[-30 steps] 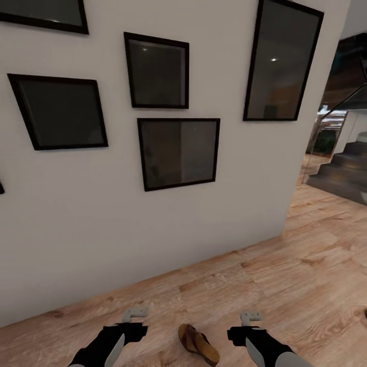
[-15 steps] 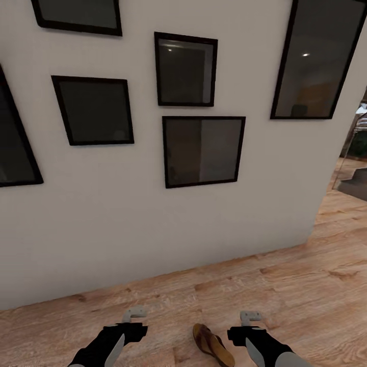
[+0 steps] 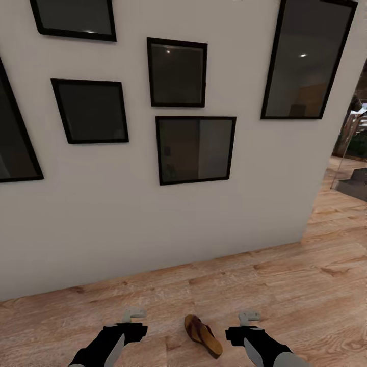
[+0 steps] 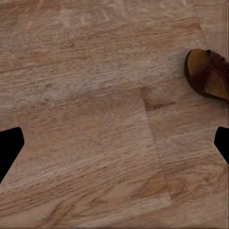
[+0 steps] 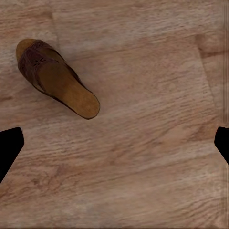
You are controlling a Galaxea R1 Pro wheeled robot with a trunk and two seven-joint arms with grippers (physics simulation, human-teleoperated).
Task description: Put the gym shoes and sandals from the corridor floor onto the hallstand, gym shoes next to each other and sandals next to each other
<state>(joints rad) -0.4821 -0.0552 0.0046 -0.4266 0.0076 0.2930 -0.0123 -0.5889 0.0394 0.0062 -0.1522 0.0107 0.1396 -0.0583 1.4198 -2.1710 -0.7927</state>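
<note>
One brown sandal (image 3: 203, 335) with a dark strap and tan footbed lies on the corridor floor (image 3: 285, 285), between my two arms at the bottom of the head view. My left gripper (image 3: 133, 314) hangs open to its left, and the sandal's toe end (image 4: 210, 74) reaches into the left wrist view. To the sandal's right my right gripper (image 3: 249, 317) is open too, above the planks, with the whole sandal (image 5: 55, 78) off to one side of it. Neither gripper touches it. The gym shoes and the hallstand are out of view.
A white wall (image 3: 153, 224) with several black-framed pictures (image 3: 194, 149) stands close ahead and ends at a corner on the right. Past the corner the floor runs on toward dark stairs (image 3: 357, 183).
The camera has swung, first shifting the wall and sandal rightward in the picture, then slightly back left. Both arms keep their place in the picture and the sandal still lies on the floor.
</note>
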